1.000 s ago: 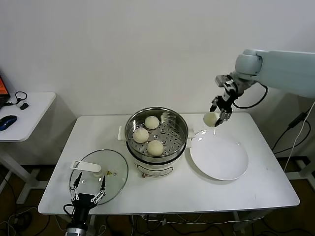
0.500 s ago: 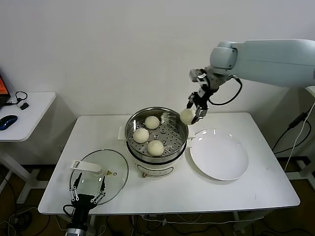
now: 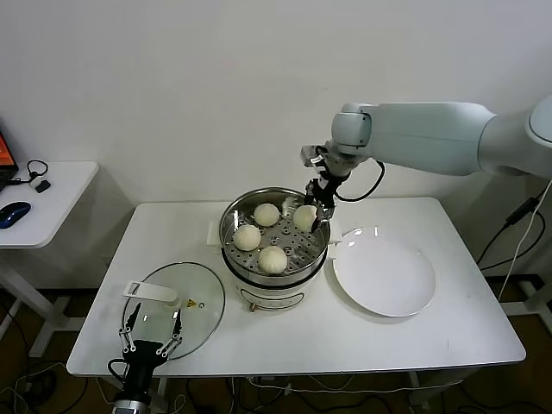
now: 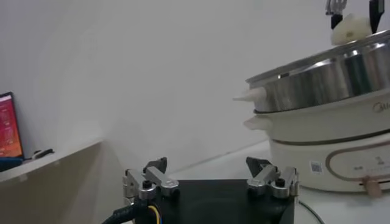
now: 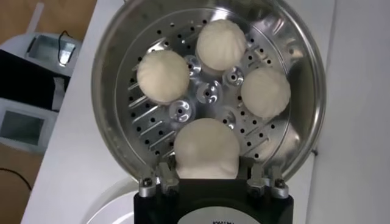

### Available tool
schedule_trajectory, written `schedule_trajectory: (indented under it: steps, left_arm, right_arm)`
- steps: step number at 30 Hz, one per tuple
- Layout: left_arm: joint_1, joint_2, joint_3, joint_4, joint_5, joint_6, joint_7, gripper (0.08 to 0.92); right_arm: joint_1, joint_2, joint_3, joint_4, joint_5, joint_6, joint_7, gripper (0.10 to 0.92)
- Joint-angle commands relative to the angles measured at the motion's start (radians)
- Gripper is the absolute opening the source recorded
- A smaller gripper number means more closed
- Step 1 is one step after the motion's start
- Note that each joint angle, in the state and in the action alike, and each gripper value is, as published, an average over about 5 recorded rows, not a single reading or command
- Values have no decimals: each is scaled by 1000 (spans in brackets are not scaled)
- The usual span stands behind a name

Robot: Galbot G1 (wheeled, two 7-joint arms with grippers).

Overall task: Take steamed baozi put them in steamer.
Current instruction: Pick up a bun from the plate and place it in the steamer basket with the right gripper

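Note:
The shiny steel steamer [image 3: 231, 226] stands mid-table with three cream-white baozi [image 3: 247, 237] on its perforated tray [image 5: 152, 128]. My right gripper [image 3: 314, 207] is shut on the fourth baozi [image 3: 304, 217] and holds it over the tray's right side, just inside the rim. In the right wrist view that baozi [image 5: 206, 148] sits between my fingers, above the tray, with the other three [image 5: 163, 75] beyond it. My left gripper [image 3: 153, 338] is open and empty above the table's front-left edge, near the glass lid [image 3: 172, 320].
An empty white plate [image 3: 384, 276] lies right of the steamer. The glass lid with a white handle [image 3: 148, 291] lies front left. A side table [image 3: 39, 194] with a mouse stands at far left. The steamer's side [image 4: 329, 115] fills the right part of the left wrist view.
My right arm has carried the baozi leftward from above the plate's far edge to over the steamer tray. The left arm has not moved.

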Motion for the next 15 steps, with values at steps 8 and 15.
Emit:
schedule_trajectory:
  steps: [8,15]
  left_arm:
    - [-6,-31,-2,10,-1,0,1,823]
    - [-5,-29,-5,14,-3,-2,0,823]
  right_arm:
    - [-165,55,80,-130,-68,-9,15,662]
    - [-177,52,83,-119,-74,-11,14,662]
